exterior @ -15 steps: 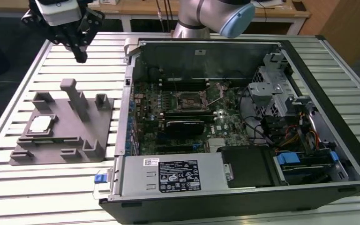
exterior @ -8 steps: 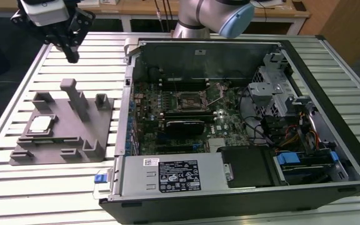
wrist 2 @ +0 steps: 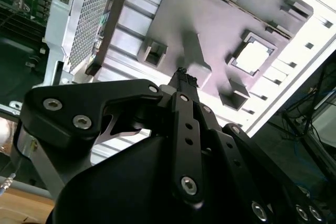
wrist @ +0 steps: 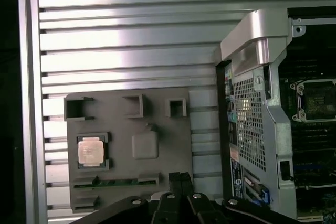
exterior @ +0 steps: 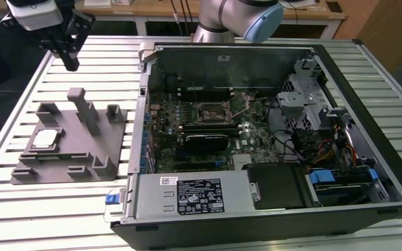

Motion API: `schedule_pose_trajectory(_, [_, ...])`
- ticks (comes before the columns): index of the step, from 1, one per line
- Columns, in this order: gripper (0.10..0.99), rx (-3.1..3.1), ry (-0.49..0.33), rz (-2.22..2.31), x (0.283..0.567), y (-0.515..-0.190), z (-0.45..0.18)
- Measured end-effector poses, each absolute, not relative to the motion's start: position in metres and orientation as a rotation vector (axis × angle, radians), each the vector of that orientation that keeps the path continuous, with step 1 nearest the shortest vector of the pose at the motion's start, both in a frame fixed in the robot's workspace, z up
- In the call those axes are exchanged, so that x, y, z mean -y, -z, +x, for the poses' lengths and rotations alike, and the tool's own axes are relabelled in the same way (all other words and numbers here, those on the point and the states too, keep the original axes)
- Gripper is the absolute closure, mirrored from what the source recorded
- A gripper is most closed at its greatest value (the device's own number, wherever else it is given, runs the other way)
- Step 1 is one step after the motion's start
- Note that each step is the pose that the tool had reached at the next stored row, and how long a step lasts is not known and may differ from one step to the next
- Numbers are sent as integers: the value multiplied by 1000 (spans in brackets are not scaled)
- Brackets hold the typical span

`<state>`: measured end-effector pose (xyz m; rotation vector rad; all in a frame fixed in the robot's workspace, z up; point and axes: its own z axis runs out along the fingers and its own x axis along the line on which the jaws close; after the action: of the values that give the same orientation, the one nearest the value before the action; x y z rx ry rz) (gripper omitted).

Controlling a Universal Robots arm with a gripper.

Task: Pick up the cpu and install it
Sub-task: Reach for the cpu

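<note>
The cpu (exterior: pixel 46 137) is a small silver-grey square lying flat in a recess of the grey moulded fixture (exterior: pixel 82 157), on the exterior view's left. It also shows in both wrist views, cpu (wrist: pixel 90 151) and cpu (wrist 2: pixel 254 56). My gripper (exterior: pixel 69 64) hangs high above the table, beyond the fixture's far edge and well apart from the cpu. Its fingertips (wrist: pixel 180 178) are pressed together with nothing between them. The open socket (exterior: pixel 215 111) sits on the motherboard (exterior: pixel 187 151) inside the case.
The open black computer case (exterior: pixel 368 73) fills the exterior view's middle and right, holding a power supply (exterior: pixel 190 194), drive cages and cables. Its metal wall (wrist: pixel 252 103) rises next to the fixture. Slatted aluminium table (exterior: pixel 68 214) lies around both.
</note>
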<state>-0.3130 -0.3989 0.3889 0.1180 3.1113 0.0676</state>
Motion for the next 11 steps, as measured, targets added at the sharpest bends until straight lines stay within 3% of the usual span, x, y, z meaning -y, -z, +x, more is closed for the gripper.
schedule_pose_trajectory(11, [980, -3111, -68, 118, 399, -379, -332])
